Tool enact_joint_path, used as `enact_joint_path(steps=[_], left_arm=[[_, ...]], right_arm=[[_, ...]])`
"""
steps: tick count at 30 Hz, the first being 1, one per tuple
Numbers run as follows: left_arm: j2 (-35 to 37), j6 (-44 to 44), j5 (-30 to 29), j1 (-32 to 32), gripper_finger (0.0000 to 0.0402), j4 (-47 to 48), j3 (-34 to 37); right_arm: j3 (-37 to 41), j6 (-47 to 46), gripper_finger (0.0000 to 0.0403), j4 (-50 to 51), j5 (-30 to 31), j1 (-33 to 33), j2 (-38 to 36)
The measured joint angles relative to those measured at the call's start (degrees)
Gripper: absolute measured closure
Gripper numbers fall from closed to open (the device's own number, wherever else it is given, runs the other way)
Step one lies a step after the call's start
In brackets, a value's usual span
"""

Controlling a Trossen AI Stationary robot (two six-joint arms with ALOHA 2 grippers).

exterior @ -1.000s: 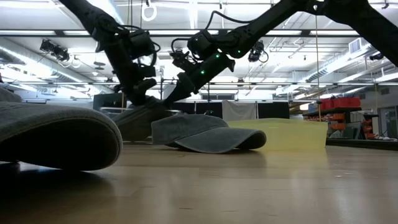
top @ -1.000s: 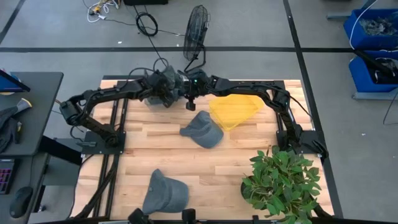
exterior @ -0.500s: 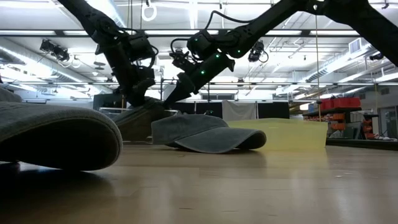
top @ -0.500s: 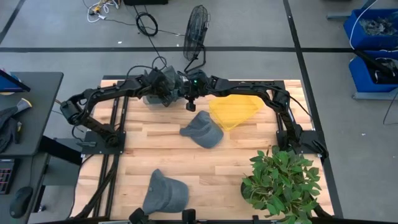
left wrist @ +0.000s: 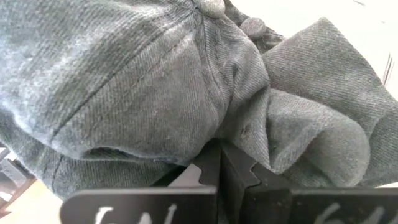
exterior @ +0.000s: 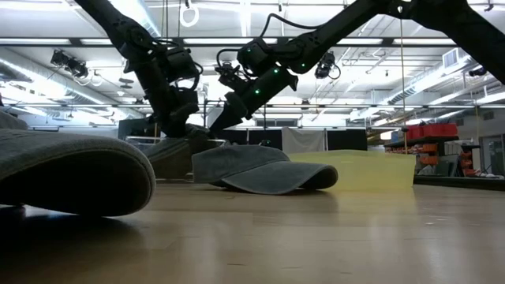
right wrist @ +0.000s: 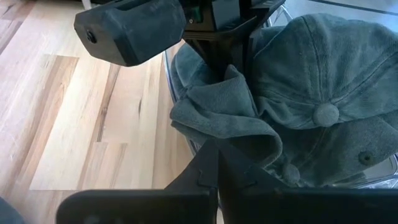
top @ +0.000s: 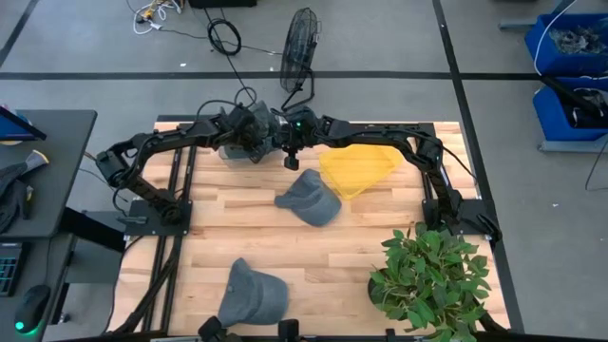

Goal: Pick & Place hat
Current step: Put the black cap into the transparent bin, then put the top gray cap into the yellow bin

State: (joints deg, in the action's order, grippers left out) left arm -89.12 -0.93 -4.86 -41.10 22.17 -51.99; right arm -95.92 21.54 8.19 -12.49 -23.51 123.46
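Observation:
Several grey caps are piled in a clear tub (right wrist: 166, 74) at the table's far edge, left of centre (top: 236, 148). My left gripper (top: 251, 133) and my right gripper (top: 274, 131) meet over this pile, both shut, only the left on a raised fold of the top grey cap (right wrist: 298, 68). The left gripper also shows in the right wrist view (right wrist: 229, 57). A second grey cap (top: 309, 198) lies by its rim on the table's middle. A third grey cap (top: 252, 294) lies near the front edge. My left gripper pinches a bunched fold of the top cap's cloth (left wrist: 245, 134) between its two shut fingers, coming from above and pointing down. The fold is drawn up and the rest of the cap lies on the pile. My right gripper is higher up, coming slanting down from the table's right. Its shut fingers hold no cloth. The cap still rests on the pile in the tub.
A yellow basket (top: 359, 169) stands at the far right of centre, beside the middle cap. A potted plant (top: 432, 280) stands at the near right corner. A floor fan (top: 299, 43) stands beyond the far edge. Bare wood lies between the middle and front caps.
My left gripper has sunk a little over the tub, still shut on the cap's fold. My right gripper has kept still.

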Motion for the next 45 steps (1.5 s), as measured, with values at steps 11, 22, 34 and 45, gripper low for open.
enact_joint_path(steps=[11,22,34,45], left_arm=[[-0.2,0.0,1.1,-1.9,0.04,-0.1,0.0],[-6.5,0.2,0.3,-3.5,0.04,-1.0,0.1],[2.7,0.6,0.4,-0.5,0.04,2.8,0.7],[24.0,0.2,-0.2,7.3,0.0399,9.6,0.5]], right_arm=[[0.0,0.0,0.0403,1.2,0.0,0.0,0.0],[0.0,0.5,0.0403,2.1,0.0,0.0,0.0],[0.1,0.5,0.0403,5.4,0.0,0.0,-0.8],[0.1,1.9,0.0403,18.7,0.2,2.9,-10.8]])
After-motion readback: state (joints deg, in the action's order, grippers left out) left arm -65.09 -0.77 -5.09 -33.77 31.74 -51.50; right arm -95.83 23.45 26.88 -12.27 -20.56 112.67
